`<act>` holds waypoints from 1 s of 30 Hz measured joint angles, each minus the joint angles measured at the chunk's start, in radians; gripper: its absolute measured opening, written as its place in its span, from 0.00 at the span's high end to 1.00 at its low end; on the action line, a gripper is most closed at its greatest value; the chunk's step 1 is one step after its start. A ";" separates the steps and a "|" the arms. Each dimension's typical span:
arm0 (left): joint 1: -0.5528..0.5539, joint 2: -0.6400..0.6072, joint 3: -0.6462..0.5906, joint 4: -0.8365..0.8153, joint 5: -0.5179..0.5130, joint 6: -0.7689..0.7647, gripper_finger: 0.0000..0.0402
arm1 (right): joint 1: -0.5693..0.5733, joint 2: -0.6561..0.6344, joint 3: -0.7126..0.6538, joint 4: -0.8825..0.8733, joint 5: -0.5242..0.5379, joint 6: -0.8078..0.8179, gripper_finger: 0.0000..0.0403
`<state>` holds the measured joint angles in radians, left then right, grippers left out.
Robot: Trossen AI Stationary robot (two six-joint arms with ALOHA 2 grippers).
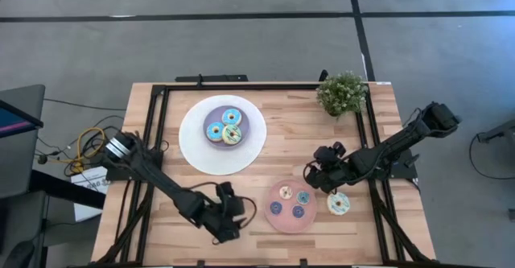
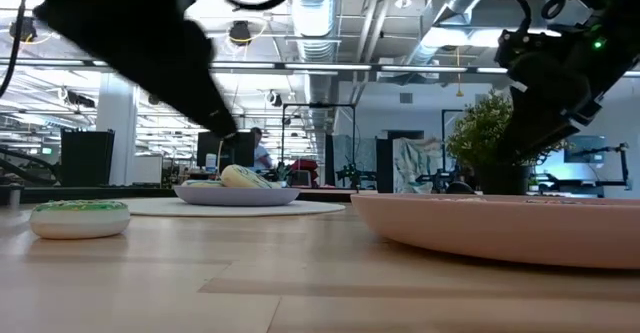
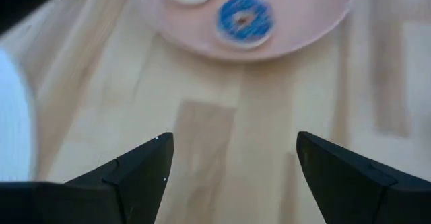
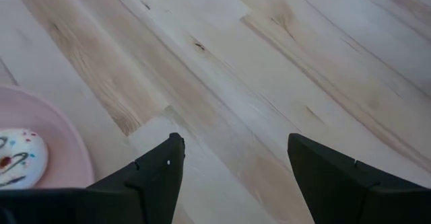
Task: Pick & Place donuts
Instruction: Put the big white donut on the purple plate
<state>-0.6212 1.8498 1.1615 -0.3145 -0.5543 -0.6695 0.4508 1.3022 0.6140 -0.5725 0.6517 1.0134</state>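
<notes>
In the high view the left arm reaches from the left edge down toward the lower centre of the frame, its elbow bent, and the left gripper [image 1: 228, 217] hangs over bare wood just left of the pink plate [image 1: 270, 220]. Its fingers [image 3: 138, 173] are spread apart and hold nothing. The right arm slants in from the right edge toward the centre; the right gripper [image 1: 314, 174] sits just above and right of the pink plate, fingers [image 4: 151, 173] likewise spread and empty over the planks.

The table [image 1: 282, 139] is pale wood with visible grain and board seams, framed by dark rails. The pink plate is a smooth round disc carrying four mini donuts [image 1: 291, 202]: one cream, one teal, one blue, and another blue one [image 3: 245, 19] with darker drizzle. A larger cream-green donut [image 1: 339, 204] lies on the wood just right of that plate. Upper centre, a wide white plate [image 1: 197, 151] bears a smaller lilac plate [image 1: 253, 125], on which a blue donut [image 1: 215, 131] and two more iced rings [image 1: 232, 125] cluster. A small leafy potted plant [image 1: 342, 92] stands upper right.
</notes>
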 joint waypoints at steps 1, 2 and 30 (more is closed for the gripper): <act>0.003 -0.017 -0.025 -0.003 -0.001 -0.006 0.23 | -0.002 0.000 0.000 0.006 0.000 0.000 0.37; 0.007 -0.031 -0.046 -0.005 -0.001 -0.007 0.23 | -0.002 0.000 0.000 0.012 0.000 0.000 0.37; 0.194 -0.290 -0.275 0.175 0.344 0.334 0.23 | -0.044 0.000 0.000 0.297 0.002 0.000 0.37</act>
<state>-0.4275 1.5595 0.8862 -0.1396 -0.2106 -0.3353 0.4070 1.3022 0.6136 -0.2760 0.6533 1.0134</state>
